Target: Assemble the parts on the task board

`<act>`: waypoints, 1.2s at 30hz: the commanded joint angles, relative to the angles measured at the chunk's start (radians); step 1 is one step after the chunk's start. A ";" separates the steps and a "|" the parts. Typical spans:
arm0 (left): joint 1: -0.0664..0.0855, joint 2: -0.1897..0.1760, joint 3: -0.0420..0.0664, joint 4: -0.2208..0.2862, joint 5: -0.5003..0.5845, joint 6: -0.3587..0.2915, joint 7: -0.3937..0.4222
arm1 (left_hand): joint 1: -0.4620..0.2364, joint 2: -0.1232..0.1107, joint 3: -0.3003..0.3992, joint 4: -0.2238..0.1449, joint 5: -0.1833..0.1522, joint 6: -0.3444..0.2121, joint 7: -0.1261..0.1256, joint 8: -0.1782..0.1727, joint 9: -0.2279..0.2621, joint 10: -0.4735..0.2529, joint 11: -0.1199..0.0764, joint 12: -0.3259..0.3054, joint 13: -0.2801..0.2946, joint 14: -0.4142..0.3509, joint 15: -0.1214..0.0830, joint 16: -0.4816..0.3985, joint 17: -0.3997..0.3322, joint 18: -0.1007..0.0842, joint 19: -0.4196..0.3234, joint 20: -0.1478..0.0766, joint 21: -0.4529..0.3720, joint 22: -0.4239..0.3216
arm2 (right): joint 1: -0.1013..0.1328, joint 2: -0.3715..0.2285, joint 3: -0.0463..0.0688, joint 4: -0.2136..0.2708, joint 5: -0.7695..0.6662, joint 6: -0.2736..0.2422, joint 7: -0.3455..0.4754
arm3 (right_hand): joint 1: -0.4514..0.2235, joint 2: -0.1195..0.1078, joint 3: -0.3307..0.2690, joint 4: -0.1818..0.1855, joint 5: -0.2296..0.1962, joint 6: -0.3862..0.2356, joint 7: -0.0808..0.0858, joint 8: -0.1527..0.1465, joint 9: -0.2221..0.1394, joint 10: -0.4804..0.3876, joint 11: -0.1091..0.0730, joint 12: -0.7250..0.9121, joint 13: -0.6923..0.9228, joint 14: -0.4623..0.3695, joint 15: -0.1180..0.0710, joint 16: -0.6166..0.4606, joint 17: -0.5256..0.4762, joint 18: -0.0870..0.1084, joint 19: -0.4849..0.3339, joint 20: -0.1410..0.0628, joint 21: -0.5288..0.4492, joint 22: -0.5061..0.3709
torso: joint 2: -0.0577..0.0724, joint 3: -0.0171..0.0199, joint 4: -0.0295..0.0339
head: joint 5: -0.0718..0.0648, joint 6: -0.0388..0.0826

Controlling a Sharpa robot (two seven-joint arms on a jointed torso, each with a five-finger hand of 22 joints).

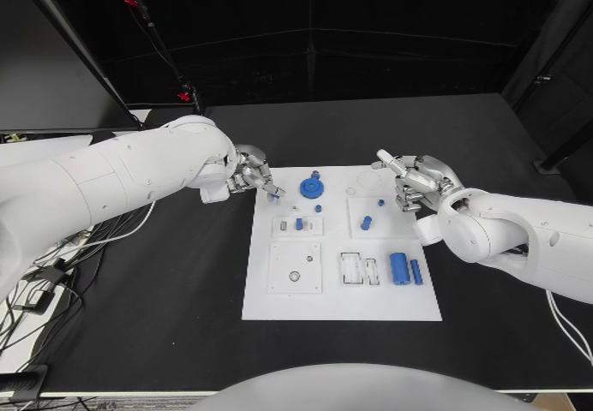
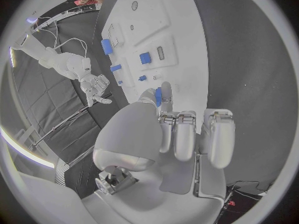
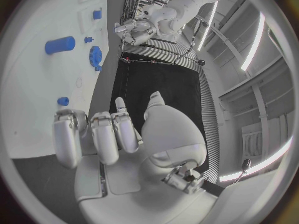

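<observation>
The white task board lies in the middle of the black table. A blue gear stands near its far edge, with small blue pegs around it and a blue cylinder lying beside a thin blue bar at the near right. My left hand hovers at the board's far left corner, fingers curled in on nothing; the gear shows just past its thumb. My right hand sits at the far right edge, fingers also curled and holding nothing, the gear beyond it.
Cables trail off the table's left side. Open slots and a small hole mark the board's near half. Bare black table surrounds the board on the near, left and right sides.
</observation>
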 commanded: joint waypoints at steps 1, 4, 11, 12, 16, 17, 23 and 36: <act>0.003 -0.018 0.000 0.035 0.049 0.026 -0.081 | 0.151 0.141 0.008 0.000 0.007 0.009 0.000 -0.003 0.001 0.106 -0.009 -0.002 0.152 0.105 -0.009 0.001 0.263 -0.014 0.104 0.001 0.003 0.263 | 0.001 0.001 0.000 0.002 -0.001 -0.002 0.005 | 0.003 0.002 -0.006 -0.001 0.003 -0.009 0.068 0.007 -0.002 -0.009 0.000 -0.004 0.146 0.104 0.006 0.002 0.263 0.006 0.012 0.006 -0.003 0.225 | 0.000 -0.0002 -0.0010 | 0.003 -0.001; 0.004 -0.041 0.000 0.077 0.055 0.014 -0.114 | 0.149 0.141 0.009 0.000 0.008 0.009 0.000 -0.003 0.000 0.106 -0.009 -0.002 0.152 0.105 -0.009 0.001 0.263 -0.014 0.104 0.002 0.003 0.263 | 0.001 0.001 0.000 0.002 -0.001 -0.002 0.005 | 0.003 0.002 -0.006 -0.001 0.003 -0.009 0.068 0.007 -0.002 -0.009 0.000 -0.004 0.146 0.104 0.006 0.002 0.263 0.006 0.012 0.006 -0.003 0.225 | 0.001 0.0003 0.0011 | 0.003 -0.001; 0.004 -0.082 0.000 0.164 0.059 -0.040 -0.181 | 0.146 0.141 0.014 0.000 0.015 0.009 0.000 -0.005 0.000 0.106 -0.009 -0.002 0.152 0.105 -0.008 0.001 0.263 -0.014 0.104 0.002 0.003 0.263 | -0.001 0.001 0.000 0.002 -0.001 -0.003 0.007 | 0.003 0.002 -0.006 -0.001 0.003 -0.009 0.068 0.007 -0.002 -0.009 0.000 -0.004 0.146 0.104 0.006 0.002 0.263 0.006 0.012 0.006 -0.003 0.225 | 0.001 -0.0017 -0.0006 | 0.009 -0.003; 0.004 -0.086 0.000 0.172 0.059 -0.046 -0.187 | 0.145 0.140 0.015 -0.001 0.016 0.010 0.000 -0.005 0.000 0.106 -0.009 -0.002 0.152 0.105 -0.008 0.001 0.263 -0.014 0.104 0.002 0.003 0.263 | -0.002 0.001 0.000 0.003 -0.001 -0.003 0.007 | 0.003 0.002 -0.006 -0.001 0.003 -0.009 0.068 0.007 -0.002 -0.009 0.000 -0.004 0.146 0.104 0.006 0.002 0.263 0.006 0.012 0.006 -0.003 0.225 | 0.001 -0.0018 -0.0006 | 0.009 -0.004; 0.002 -0.093 0.000 0.195 0.059 -0.070 -0.203 | 0.145 0.140 0.017 -0.001 0.018 0.009 0.000 -0.005 0.000 0.106 -0.009 -0.002 0.152 0.105 -0.008 0.001 0.263 -0.014 0.104 0.002 0.003 0.263 | -0.003 0.000 0.000 0.003 -0.001 -0.003 0.008 | 0.003 0.002 -0.006 -0.001 0.003 -0.009 0.068 0.007 -0.002 -0.009 0.000 -0.004 0.146 0.104 0.006 0.002 0.263 0.006 0.012 0.006 -0.003 0.225 | 0.001 -0.0015 -0.0007 | 0.010 -0.004; 0.002 -0.094 0.000 0.199 0.059 -0.074 -0.206 | 0.145 0.140 0.017 -0.001 0.018 0.009 0.000 -0.005 0.000 0.106 -0.009 -0.002 0.152 0.105 -0.008 0.001 0.263 -0.014 0.104 0.002 0.003 0.263 | -0.003 0.000 0.000 0.003 -0.001 -0.003 0.009 | 0.003 0.002 -0.006 -0.001 0.003 -0.009 0.068 0.007 -0.002 -0.009 0.000 -0.004 0.146 0.104 0.006 0.002 0.263 0.006 0.012 0.006 -0.003 0.225 | 0.001 -0.0015 -0.0007 | 0.010 -0.004; -0.003 -0.091 0.000 0.210 0.059 -0.080 -0.227 | 0.144 0.139 0.022 -0.001 0.023 0.009 0.000 -0.007 -0.001 0.106 -0.009 -0.002 0.152 0.105 -0.008 0.001 0.263 -0.014 0.104 0.002 0.003 0.263 | -0.004 0.000 0.000 0.004 -0.001 -0.004 0.010 | 0.003 0.002 -0.006 -0.001 0.003 -0.009 0.068 0.007 -0.002 -0.011 0.000 -0.004 0.145 0.104 0.006 0.002 0.263 0.007 0.009 0.006 -0.005 0.224 | 0.001 -0.0014 -0.0008 | 0.010 -0.005; -0.011 -0.068 0.000 0.209 0.059 -0.064 -0.257 | 0.142 0.137 0.030 -0.002 0.031 0.009 0.000 -0.009 -0.001 0.106 -0.009 -0.002 0.152 0.105 -0.008 0.001 0.263 -0.014 0.104 0.002 0.003 0.263 | -0.005 0.000 0.000 0.004 -0.001 -0.004 0.011 | 0.003 0.002 -0.006 -0.001 0.004 -0.009 0.068 0.007 -0.002 -0.011 0.000 -0.004 0.145 0.104 0.006 0.002 0.263 0.007 0.009 0.006 -0.005 0.224 | 0.001 -0.0014 -0.0017 | 0.011 -0.007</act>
